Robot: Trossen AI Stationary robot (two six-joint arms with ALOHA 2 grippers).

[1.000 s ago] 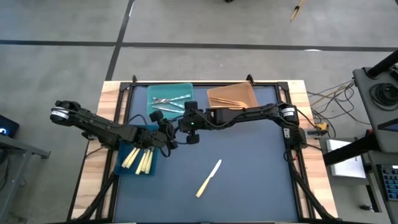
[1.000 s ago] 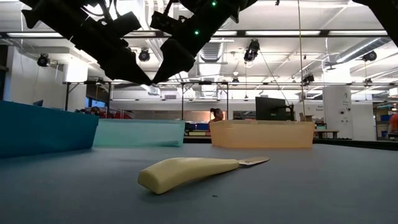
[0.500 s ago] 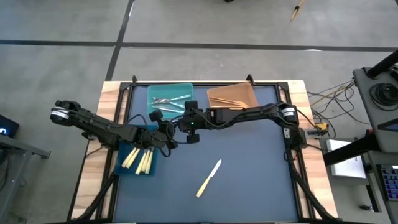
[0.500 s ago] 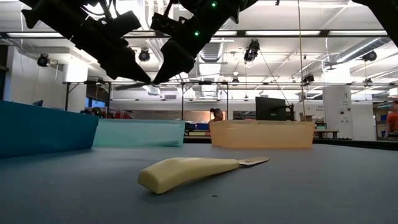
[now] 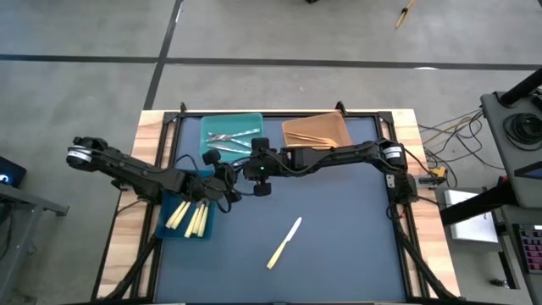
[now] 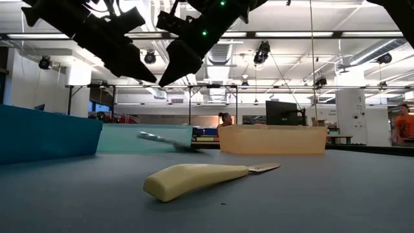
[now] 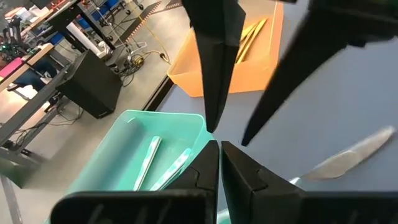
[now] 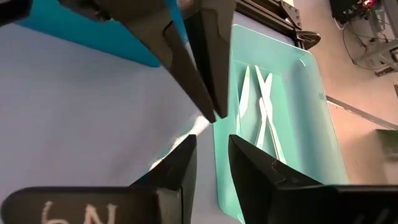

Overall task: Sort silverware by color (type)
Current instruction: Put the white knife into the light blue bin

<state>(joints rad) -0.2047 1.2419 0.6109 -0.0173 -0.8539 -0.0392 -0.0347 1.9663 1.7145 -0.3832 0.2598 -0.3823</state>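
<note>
My left gripper (image 5: pixel 230 180) and right gripper (image 5: pixel 244 174) meet tip to tip above the table, near the teal bin (image 5: pixel 207 124). The left gripper (image 7: pixel 219 148) is shut with nothing between its fingers. The right gripper (image 8: pixel 211 155) is open and holds nothing. Below them a silvery knife (image 6: pixel 171 142) shows blurred just over the table; the left wrist view also shows this knife (image 7: pixel 348 155). A pale yellow knife (image 5: pixel 284 242) lies flat on the table nearer the front. Silvery pieces (image 8: pixel 258 106) lie in the teal bin.
An orange bin (image 5: pixel 339 119) with orange-tan pieces stands at the back, right of the teal bin. A blue bin (image 5: pixel 169 227) with several pale yellow pieces (image 5: pixel 193 219) sits at the left under my left arm. The dark mat around the yellow knife is bare.
The silvery knife has come into sight low over the table in front of the teal bin, blurred, where nothing showed before. Both arms have kept their places.
</note>
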